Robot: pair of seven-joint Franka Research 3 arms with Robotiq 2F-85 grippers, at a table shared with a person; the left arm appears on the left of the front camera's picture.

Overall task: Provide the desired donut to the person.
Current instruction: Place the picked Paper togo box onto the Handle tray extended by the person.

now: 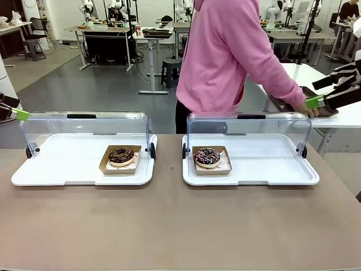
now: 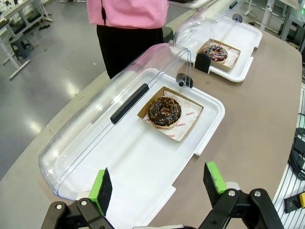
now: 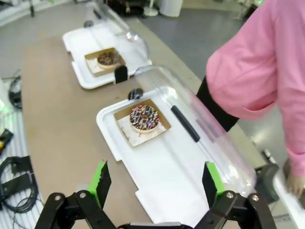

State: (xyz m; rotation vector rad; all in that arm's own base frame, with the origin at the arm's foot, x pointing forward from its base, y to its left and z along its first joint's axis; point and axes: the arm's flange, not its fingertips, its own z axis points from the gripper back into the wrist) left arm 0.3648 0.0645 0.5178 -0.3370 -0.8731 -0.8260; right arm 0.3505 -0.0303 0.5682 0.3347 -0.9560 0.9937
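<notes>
I see two white trays on the bench, each with its clear lid swung up and back. The chocolate donut sits in a paper boat in the left tray, lower left of centre in the front frame; the sprinkled donut sits likewise in the right tray, just right of centre. Left pincer hangs released, above its tray's near end, chocolate donut ahead of it. Right pincer also released, sprinkled donut ahead and slightly left. Donuts are round, no long axis; the boats lie square to the tray edges. The person is turned toward a side table at right, so I cannot tell which donut is wanted.
</notes>
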